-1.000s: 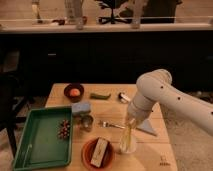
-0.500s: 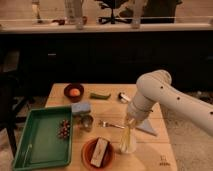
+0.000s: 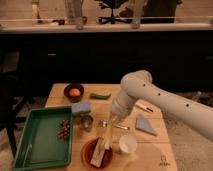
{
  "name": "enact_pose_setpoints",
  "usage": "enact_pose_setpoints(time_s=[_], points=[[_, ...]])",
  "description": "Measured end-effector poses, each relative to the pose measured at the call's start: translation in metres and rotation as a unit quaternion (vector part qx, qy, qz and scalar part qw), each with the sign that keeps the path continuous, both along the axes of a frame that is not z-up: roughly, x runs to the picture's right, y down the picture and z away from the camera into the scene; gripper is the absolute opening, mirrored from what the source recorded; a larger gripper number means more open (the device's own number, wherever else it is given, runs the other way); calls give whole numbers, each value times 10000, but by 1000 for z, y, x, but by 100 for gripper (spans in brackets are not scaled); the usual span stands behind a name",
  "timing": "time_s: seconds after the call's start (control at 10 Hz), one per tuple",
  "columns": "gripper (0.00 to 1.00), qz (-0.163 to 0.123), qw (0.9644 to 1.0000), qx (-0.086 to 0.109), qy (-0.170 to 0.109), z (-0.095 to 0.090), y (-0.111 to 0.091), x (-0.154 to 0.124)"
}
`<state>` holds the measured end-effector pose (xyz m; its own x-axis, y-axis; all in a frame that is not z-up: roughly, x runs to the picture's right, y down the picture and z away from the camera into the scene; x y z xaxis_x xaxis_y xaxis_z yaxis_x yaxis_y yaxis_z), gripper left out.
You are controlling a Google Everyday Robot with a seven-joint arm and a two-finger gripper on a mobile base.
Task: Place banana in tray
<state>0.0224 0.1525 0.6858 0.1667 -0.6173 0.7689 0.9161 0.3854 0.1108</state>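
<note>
Banana (image 3: pixel 107 138), pale, slender, in end effector (image 3: pixel 113 122)

Office-like workspace, swivel chair (image 3: pixel 114 9) behind dark counter (image 3: pixel 60 29), wooden table (image 3: pixel 152 150)

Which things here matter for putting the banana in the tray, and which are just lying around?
Job: long pale yellow banana; large green rectangular plastic tray; gripper over the table's middle, jaws shut on that banana.
Lying about: round orange plate; tan block on it; white cup; small metal cup; grey cloth.
</note>
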Motion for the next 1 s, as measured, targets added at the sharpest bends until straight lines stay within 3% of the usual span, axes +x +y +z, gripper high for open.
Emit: enact_pose_setpoints(time_s=[0.4,0.6,1.0], points=[[0,84,9981,400,-451,12,-17,-55],[0,148,9973,466,-554,14,-17,-70],[0,23,9936,454,-1032,15,-16,-127]])
